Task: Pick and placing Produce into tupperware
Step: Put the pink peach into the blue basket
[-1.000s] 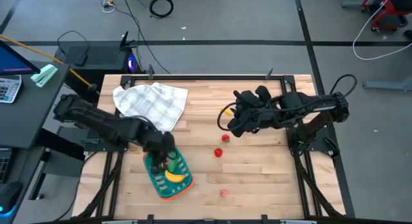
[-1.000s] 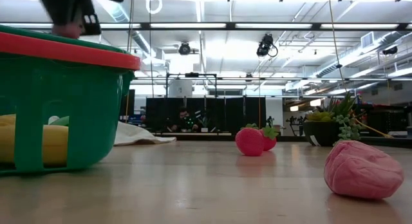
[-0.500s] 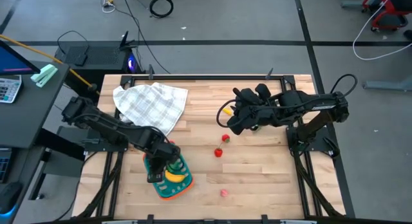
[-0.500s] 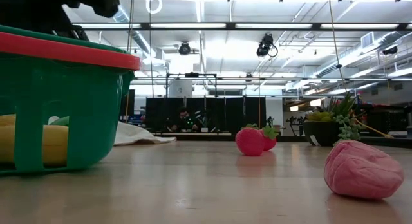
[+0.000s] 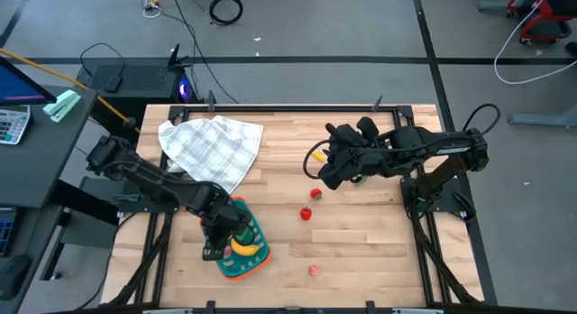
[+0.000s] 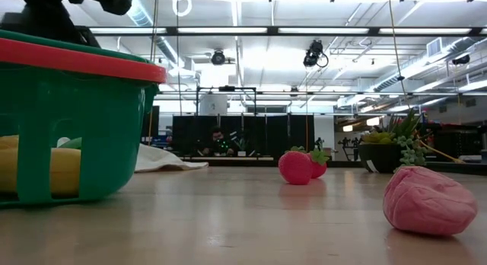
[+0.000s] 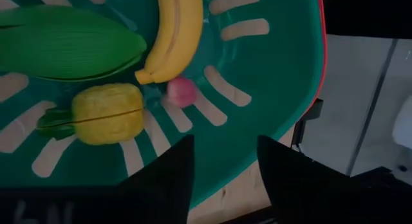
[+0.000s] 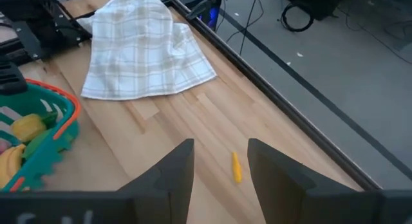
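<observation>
Tupperware (image 5: 239, 247): near the surface's (image 5: 361, 251) front-left corner, long axis running diagonally toward that edge; holds banana (image 7: 172, 32), lemon (image 7: 108, 112), green vegetable (image 7: 64, 42), pink piece (image 7: 181, 91). Left end effector (image 7: 224, 161) hovers above it, fingers spread, empty, likely just released. Right end effector (image 8: 219, 161), spread, waits near the back-right; 2 red pieces (image 5: 307, 214) and a pink one remain outside.

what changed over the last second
The left gripper swung from the tupperware's far end toward its near left edge and now hovers there, open and empty. The right gripper barely moved, open above the table near the tiny orange piece. Banana, red pieces and cloth stayed put.
</observation>
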Robot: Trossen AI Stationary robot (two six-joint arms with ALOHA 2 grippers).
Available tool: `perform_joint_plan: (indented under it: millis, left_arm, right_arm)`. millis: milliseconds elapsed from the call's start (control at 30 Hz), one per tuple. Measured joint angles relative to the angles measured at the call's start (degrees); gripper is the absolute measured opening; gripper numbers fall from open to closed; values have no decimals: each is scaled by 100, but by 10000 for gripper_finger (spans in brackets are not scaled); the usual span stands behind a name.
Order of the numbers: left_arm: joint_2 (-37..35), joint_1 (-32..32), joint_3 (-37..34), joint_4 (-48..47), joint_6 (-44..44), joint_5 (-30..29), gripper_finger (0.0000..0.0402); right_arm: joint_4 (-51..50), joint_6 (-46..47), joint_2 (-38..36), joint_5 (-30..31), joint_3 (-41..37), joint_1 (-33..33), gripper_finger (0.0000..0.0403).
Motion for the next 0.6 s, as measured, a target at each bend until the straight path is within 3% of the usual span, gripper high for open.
perform_joint_plan:
  millis: [67,167,333,467,600]
  left_arm:
    - [0,75,0,2,1,-66,183]
    - [0,238,0,82,105,-255,187]
    - [0,638,0,556,431,-392,180]
    - [0,985,0,898,470,-392,175]
    - [0,1288,0,1099,478,-391,172]
  right_arm:
    - [-2,87,0,-423,0,30,155]
    - [43,-88,-11,-1564,-199,64,155]
    - [461,-198,-2,-2812,-1259,339,155]
    - [2110,-207,4,-3870,-2400,600,155]
    - [3973,-164,4,-4371,-3375,779,156]
